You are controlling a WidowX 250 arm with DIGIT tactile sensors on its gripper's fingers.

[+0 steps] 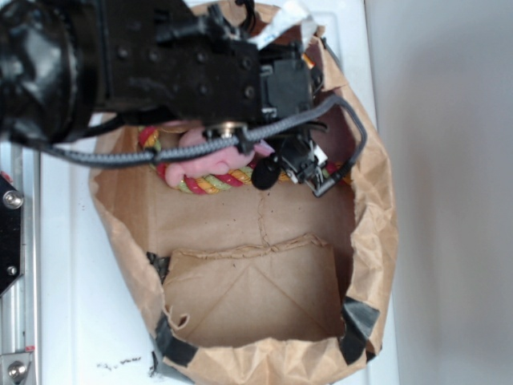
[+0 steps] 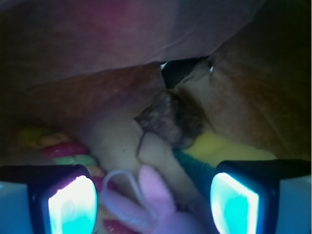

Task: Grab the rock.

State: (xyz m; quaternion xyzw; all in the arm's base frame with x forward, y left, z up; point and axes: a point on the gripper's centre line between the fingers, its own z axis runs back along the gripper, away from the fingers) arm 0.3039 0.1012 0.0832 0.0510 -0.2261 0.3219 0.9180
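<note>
The rock [image 2: 170, 119], a rough dark brown-grey lump, lies at the back of the brown paper bag [image 1: 256, 281], ahead of my gripper [image 2: 153, 204] in the wrist view. The gripper is open, and its two lit pads [image 2: 73, 204] stand wide apart with nothing held between them. A pink plush toy [image 2: 158, 195] lies low between the pads, nearer than the rock. A yellow-and-green sponge [image 2: 219, 151] sits just right of and below the rock. In the exterior view the gripper [image 1: 309, 168] reaches into the bag's far end, and the arm hides the rock.
A multicoloured rope ring [image 1: 208, 183] lies around the pink plush [image 1: 210, 160] at the bag's back. The bag's paper walls [image 1: 377, 200] rise close on all sides. A metal rail [image 1: 16, 265] runs along the left edge of the white surface.
</note>
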